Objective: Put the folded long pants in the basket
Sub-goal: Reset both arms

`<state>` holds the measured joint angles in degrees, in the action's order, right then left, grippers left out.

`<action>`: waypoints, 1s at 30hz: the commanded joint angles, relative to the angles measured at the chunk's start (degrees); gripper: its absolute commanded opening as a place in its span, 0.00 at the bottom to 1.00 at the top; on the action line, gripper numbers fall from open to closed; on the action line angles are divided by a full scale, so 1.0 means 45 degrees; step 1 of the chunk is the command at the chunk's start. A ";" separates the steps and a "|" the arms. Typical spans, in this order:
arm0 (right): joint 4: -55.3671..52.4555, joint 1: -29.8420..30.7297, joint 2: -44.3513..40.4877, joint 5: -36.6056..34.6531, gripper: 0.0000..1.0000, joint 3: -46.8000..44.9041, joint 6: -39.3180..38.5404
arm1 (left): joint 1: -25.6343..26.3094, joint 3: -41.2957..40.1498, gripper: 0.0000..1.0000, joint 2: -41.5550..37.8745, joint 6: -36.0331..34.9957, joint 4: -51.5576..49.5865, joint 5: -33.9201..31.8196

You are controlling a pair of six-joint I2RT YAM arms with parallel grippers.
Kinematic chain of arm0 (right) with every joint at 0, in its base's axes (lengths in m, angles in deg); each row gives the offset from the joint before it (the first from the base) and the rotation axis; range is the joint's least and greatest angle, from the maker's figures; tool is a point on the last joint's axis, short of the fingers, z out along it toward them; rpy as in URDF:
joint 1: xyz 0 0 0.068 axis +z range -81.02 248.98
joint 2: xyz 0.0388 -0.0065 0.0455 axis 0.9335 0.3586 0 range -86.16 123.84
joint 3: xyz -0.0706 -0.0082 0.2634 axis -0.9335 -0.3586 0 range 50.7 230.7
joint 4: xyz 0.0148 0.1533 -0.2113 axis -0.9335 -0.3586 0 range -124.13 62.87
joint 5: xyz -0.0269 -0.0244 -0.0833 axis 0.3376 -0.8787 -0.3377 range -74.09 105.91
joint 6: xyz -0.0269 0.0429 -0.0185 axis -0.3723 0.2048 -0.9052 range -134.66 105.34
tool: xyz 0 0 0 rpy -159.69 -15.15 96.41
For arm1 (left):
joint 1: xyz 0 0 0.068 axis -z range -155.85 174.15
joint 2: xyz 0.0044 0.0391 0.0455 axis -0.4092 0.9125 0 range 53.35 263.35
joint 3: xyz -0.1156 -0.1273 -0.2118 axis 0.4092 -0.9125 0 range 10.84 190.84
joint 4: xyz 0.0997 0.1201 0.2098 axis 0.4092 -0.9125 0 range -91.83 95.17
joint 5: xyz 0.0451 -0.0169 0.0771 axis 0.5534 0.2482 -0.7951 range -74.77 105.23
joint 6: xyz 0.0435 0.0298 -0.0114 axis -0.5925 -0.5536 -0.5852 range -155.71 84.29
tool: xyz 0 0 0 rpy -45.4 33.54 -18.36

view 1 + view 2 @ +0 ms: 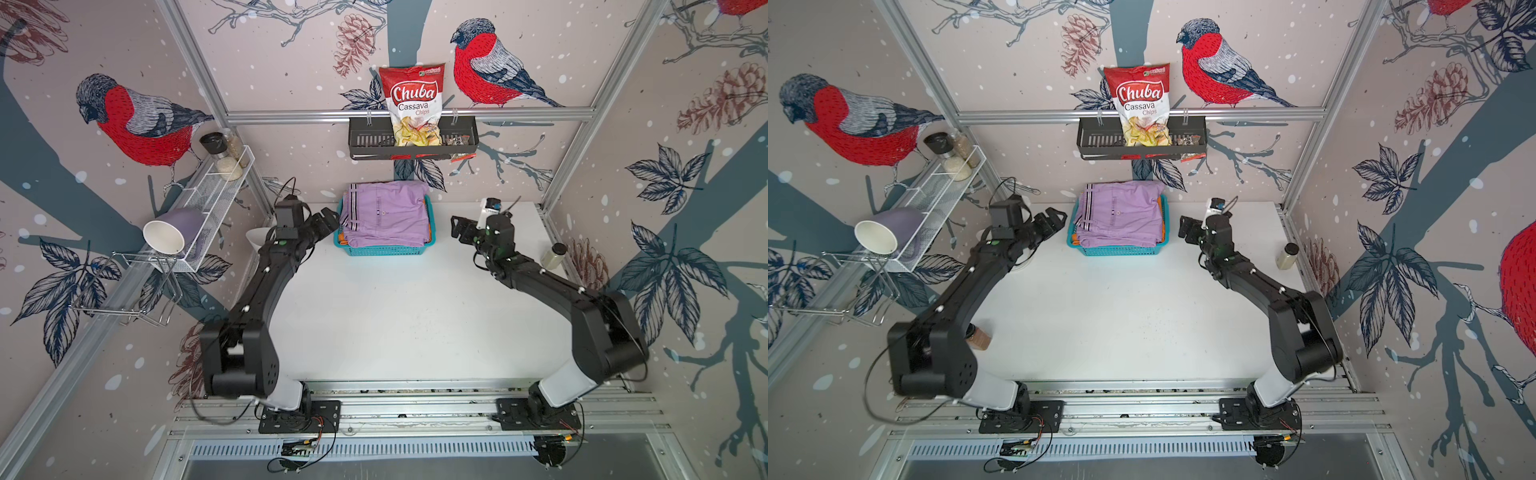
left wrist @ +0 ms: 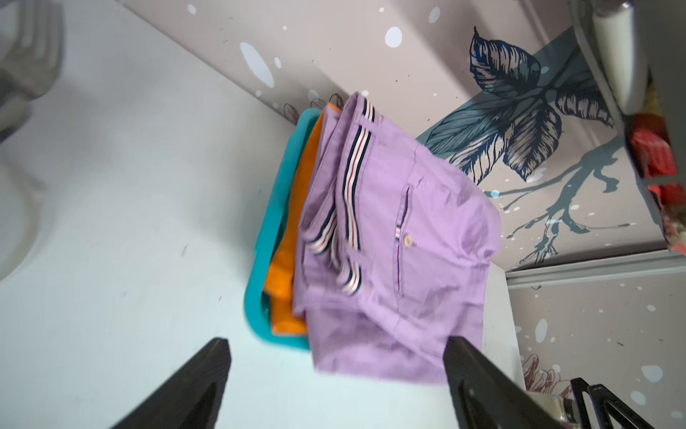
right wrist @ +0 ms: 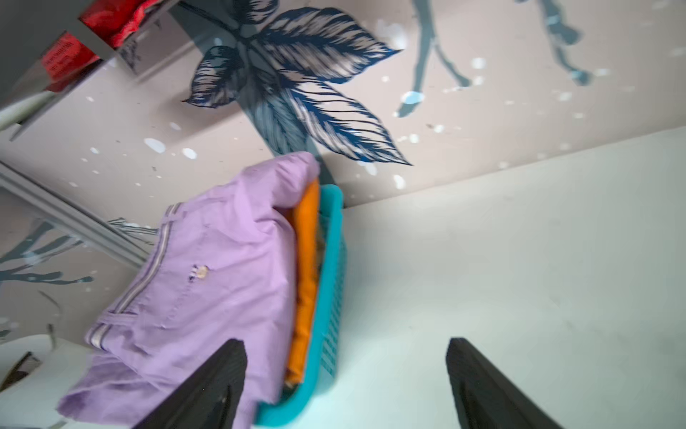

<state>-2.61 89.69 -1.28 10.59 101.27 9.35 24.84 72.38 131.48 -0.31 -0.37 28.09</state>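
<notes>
Pants, lilac on top, sit stacked in the basket at upper centre. Left end effector and right end effector flank it, jaws apart, empty. Placing looks done; next, back away.

Lighting: we record bright, even, diffuse light; no single source shows in any view.
Shadows: we note only faint, soft-edged ones on the white table beneath the arms.
Glare: we log a mild sheen on the chip bag.
Top views: we find both sharp at centre, with the straight frame rails splayed by wide-angle distortion toward the edges.
Wrist views: we enter motion blur in both, heavier in the right one. The lilac pants and basket have smeared outlines, and the near black fingers are out of focus.
</notes>
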 commanded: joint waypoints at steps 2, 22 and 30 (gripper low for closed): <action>0.1448 -0.0295 -0.2833 -0.4026 0.94 -0.2647 -0.0118 | 0.0401 -0.3982 0.95 -0.3713 -0.0900 0.3606 -0.4161; 1.2492 -0.1489 0.0474 -0.7486 1.00 -0.8816 -0.5921 | 0.0547 -1.0265 0.92 0.0105 -0.5904 1.4375 -0.9640; 1.2103 -0.4914 0.0600 -0.0375 1.00 -0.9108 -0.3774 | 0.0771 -1.0811 0.96 0.1891 -0.7756 1.7184 -0.6266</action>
<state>45.78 68.47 0.60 -4.21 61.53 -10.15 27.70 24.08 137.60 -29.21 68.50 -8.54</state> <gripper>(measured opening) 0.999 0.946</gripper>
